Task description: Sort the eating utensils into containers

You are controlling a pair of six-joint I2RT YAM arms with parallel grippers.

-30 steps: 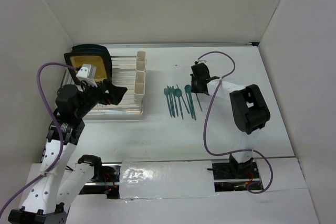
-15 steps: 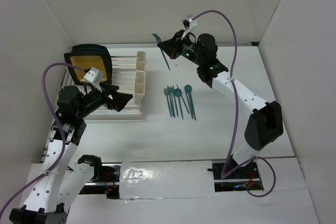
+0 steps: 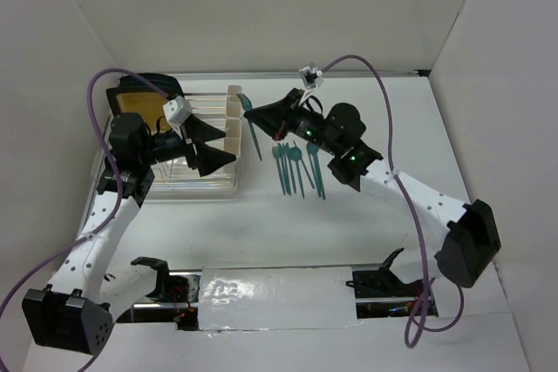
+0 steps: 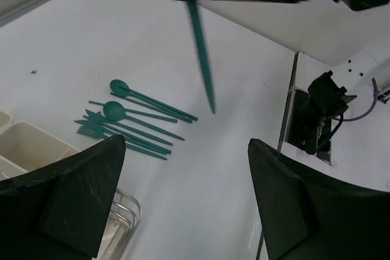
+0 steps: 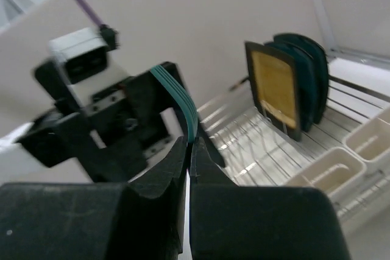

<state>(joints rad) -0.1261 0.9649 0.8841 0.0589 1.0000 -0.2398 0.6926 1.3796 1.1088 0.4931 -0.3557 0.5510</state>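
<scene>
My right gripper (image 3: 257,117) is shut on one teal utensil (image 3: 256,141), which hangs above the table just right of the containers (image 3: 233,132), its handle pointing down. In the right wrist view the pads (image 5: 204,156) pinch its ribbed head (image 5: 178,97). The same utensil (image 4: 202,59) crosses the left wrist view. Several more eating utensils (image 3: 296,167) lie bunched on the table, and that bunch (image 4: 131,120) shows in the left wrist view too. My left gripper (image 3: 223,144) hovers open over the rack beside the containers, with nothing between its fingers (image 4: 76,196).
A clear wire dish rack (image 3: 187,182) sits at the left, with black-rimmed yellow plates (image 3: 144,102) standing at its back. Those plates (image 5: 274,86) and the cream cups (image 5: 332,172) show in the right wrist view. White walls close in the table.
The right arm has swung left and up from the bunch of utensils, carrying the utensil to beside the containers. The left arm has moved toward the containers, still open.
</scene>
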